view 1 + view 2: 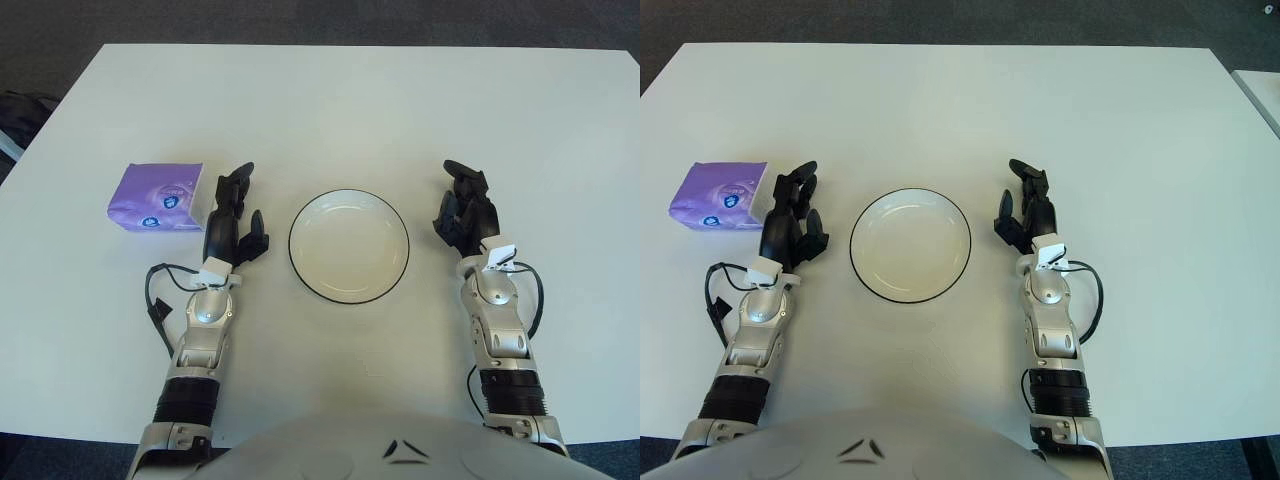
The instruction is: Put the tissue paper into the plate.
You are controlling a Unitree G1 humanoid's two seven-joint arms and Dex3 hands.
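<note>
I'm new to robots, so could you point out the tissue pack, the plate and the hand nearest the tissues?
tissue pack (157, 197), left eye view, purple top face.
plate (349, 290), left eye view, near rim.
left hand (232, 218), left eye view, palm.

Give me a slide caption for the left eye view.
Left hand open beside the purple tissue pack, empty plate at centre, right hand idle to its right.

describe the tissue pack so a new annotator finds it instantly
On the white table, look to the robot's left of the round black-rimmed plate. Just beyond the left hand, on its outer side, lies the tissue pack: a soft purple rectangular packet, the only coloured item on the table.
</note>
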